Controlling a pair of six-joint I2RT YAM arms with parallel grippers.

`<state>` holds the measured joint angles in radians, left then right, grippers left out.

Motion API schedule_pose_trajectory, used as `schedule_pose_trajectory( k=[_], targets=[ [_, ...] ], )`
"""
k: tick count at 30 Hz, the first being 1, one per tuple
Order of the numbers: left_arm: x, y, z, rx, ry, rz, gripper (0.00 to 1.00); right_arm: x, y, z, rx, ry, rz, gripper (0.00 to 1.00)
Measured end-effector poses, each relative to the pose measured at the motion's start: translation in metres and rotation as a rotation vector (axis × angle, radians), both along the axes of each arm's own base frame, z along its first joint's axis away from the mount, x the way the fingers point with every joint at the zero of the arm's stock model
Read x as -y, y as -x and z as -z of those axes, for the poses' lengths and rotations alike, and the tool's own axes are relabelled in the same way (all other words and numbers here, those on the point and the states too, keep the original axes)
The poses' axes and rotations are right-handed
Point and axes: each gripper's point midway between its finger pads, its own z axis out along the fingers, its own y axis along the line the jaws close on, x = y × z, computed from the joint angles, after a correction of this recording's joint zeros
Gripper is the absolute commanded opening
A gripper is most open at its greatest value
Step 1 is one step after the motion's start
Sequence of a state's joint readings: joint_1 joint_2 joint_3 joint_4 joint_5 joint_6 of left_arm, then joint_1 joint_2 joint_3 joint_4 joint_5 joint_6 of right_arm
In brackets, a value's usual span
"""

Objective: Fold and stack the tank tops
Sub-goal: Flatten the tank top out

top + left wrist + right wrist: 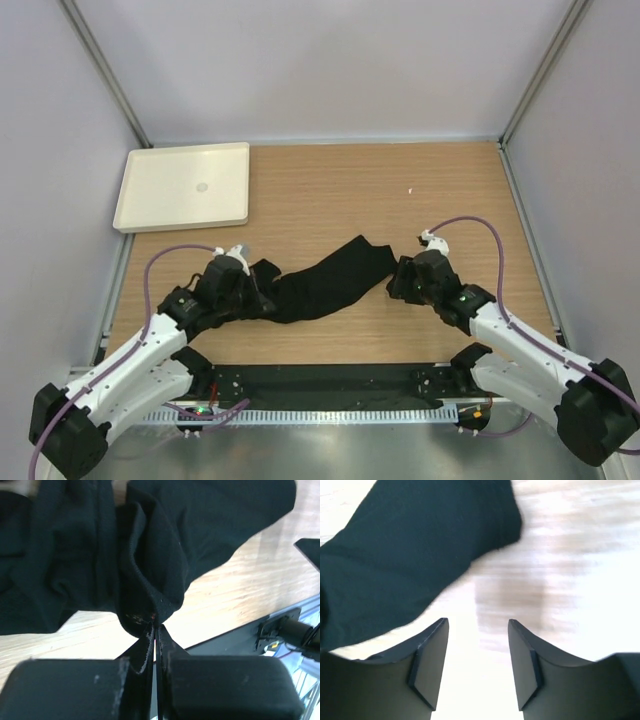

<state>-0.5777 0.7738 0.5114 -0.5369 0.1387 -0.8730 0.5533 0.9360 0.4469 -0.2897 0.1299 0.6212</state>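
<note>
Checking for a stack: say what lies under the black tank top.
Wooden table shows around the tank top; anything beneath its bunched fabric is hidden.

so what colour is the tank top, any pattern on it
Plain black, no pattern. The tank top shows best in the top external view.

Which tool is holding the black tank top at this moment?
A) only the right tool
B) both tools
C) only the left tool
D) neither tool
C: the left wrist view shows the left tool shut on a fold of the tank top, while the right tool is open and empty, with the tank top lying beside it.
</note>
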Motion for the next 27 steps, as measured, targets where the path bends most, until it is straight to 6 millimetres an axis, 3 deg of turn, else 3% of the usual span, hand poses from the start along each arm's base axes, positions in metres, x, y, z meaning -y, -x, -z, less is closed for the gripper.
schedule_pose_trajectory(
  k=[1,3,6,9,13,16,19,20,27],
  targets=[
    [0.003,0.002,0.002,-0.008,-0.004,0.011,0.00,0.003,0.004,-0.001,-0.001,-0.005,0.008,0.60],
    [0.006,0.004,0.007,-0.025,-0.018,0.029,0.10,0.005,0.002,-0.009,0.015,-0.001,0.019,0.55],
    [0.008,0.006,0.012,-0.029,-0.034,0.035,0.18,0.003,-0.013,-0.027,0.018,0.041,0.031,0.50],
    [0.004,0.004,0.009,0.001,-0.039,0.017,0.30,-0.010,-0.046,-0.051,0.037,0.074,0.024,0.52],
    [-0.003,-0.004,0.000,0.064,-0.041,-0.035,0.33,-0.026,-0.095,-0.062,0.025,0.127,0.004,0.59],
    [-0.012,-0.009,-0.001,0.082,-0.078,-0.080,0.33,-0.034,-0.127,-0.053,-0.020,0.171,-0.009,0.62],
    [-0.021,-0.013,0.000,0.082,-0.122,-0.113,0.44,-0.037,-0.146,-0.036,-0.067,0.211,-0.020,0.62],
    [-0.022,-0.014,-0.001,0.084,-0.134,-0.121,0.55,-0.036,-0.149,-0.030,-0.083,0.221,-0.023,0.62],
    [-0.028,-0.026,-0.016,0.123,-0.161,-0.172,0.70,-0.021,-0.134,0.007,-0.187,0.246,-0.033,0.60]
  ],
)
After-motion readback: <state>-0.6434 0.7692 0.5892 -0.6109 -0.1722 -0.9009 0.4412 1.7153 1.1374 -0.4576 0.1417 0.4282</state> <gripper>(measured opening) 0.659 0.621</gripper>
